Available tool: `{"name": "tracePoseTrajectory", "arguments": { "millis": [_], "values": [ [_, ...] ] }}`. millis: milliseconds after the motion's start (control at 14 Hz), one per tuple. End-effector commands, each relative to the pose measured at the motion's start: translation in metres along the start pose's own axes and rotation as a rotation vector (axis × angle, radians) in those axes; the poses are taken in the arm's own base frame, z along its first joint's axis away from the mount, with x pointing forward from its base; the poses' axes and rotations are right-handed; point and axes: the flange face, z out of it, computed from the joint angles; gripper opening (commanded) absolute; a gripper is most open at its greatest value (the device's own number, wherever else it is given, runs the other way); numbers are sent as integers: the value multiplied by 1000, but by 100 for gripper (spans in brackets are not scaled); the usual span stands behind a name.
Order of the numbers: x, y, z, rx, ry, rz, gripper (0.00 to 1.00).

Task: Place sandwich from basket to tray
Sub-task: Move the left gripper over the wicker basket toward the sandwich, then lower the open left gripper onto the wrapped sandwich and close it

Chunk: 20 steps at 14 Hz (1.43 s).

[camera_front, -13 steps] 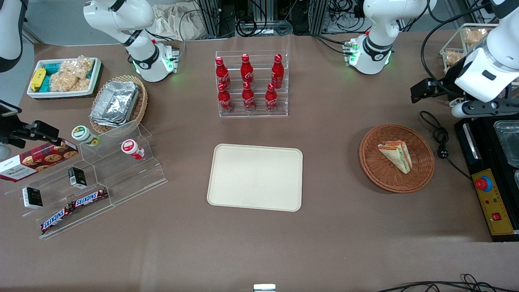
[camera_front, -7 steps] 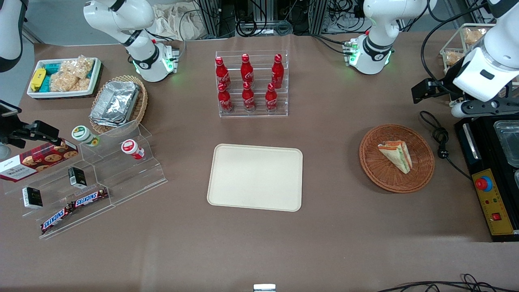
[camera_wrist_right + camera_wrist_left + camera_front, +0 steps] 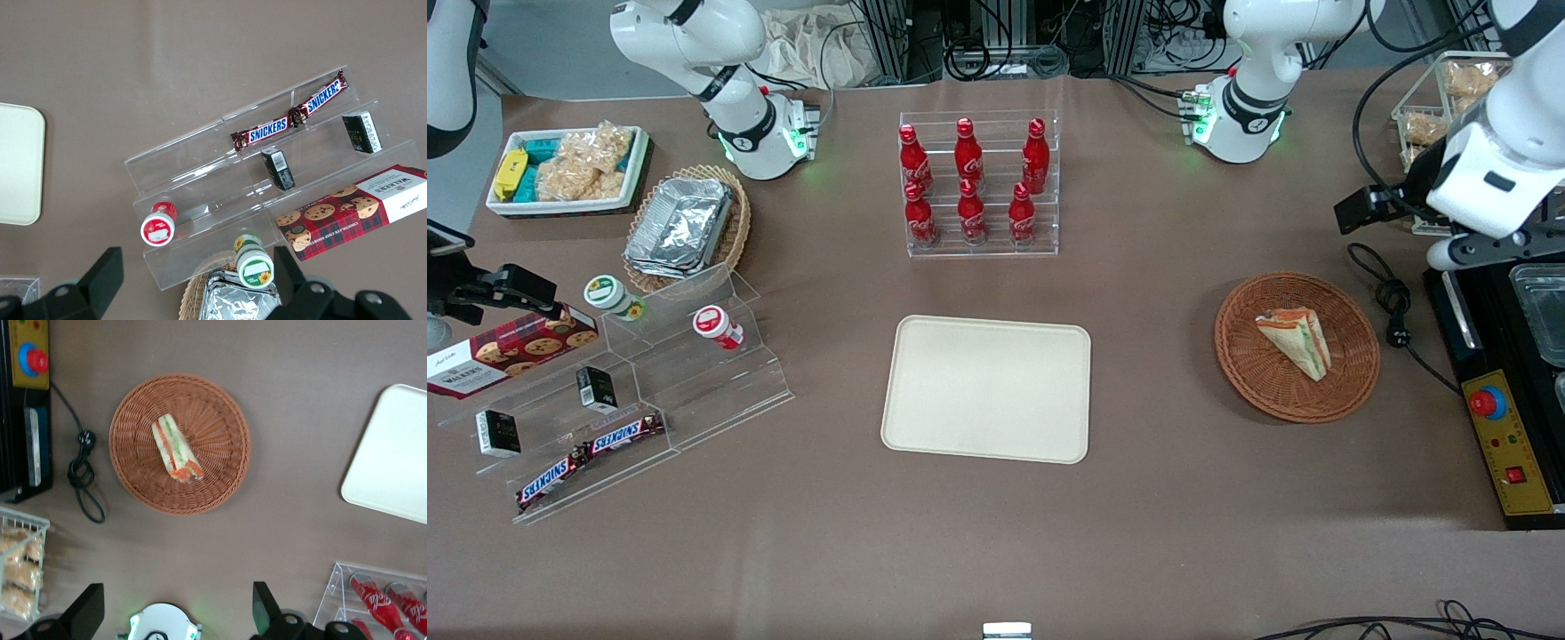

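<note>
The sandwich [image 3: 1296, 340] [image 3: 175, 447], a pale wedge with green and orange-red filling, lies in the round reddish-brown basket [image 3: 1240, 369] [image 3: 220, 420]. The cream tray [image 3: 987, 388] [image 3: 393, 453] lies bare on the brown table, beside the basket toward the parked arm's end. My left gripper [image 3: 1449, 253] [image 3: 175, 610] hangs high over the table at the working arm's end, farther from the front camera than the basket. It is open wide, with nothing between its fingers [image 3: 263, 608].
A black machine with a red button [image 3: 1489, 404] and its coiled cable [image 3: 1396, 311] lie beside the basket. A white wire rack of snacks [image 3: 1432, 116] stands near the gripper. A clear rack of red bottles [image 3: 978, 187] stands farther back than the tray.
The left arm's wrist has shifted slightly and the hand has turned. The sandwich, basket and tray have not moved.
</note>
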Motion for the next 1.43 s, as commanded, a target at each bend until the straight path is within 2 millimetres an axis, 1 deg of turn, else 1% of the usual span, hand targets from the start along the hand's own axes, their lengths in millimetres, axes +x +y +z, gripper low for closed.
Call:
{"name": "tracePoseTrajectory", "arguments": {
  "millis": [0,71,214,357,429,500,643,786,857,1071,1143,1357],
  "values": [
    [3,-3,27,30,-37,-117,100],
    [5,-6,39,32,-41,-183,100],
    [14,-22,71,27,-38,-289,100],
    [13,-27,112,25,-29,-303,100],
    [13,-34,137,18,-25,-319,100],
    [15,-37,158,9,-14,-349,100],
    [17,-34,201,-11,18,-422,100],
    [18,-35,233,-16,33,-455,100],
    [23,-35,248,-10,18,-475,100],
    [41,-47,288,20,13,-553,100],
    [44,-48,302,33,9,-558,100],
    [47,-48,329,32,4,-556,100]
  ]
}}
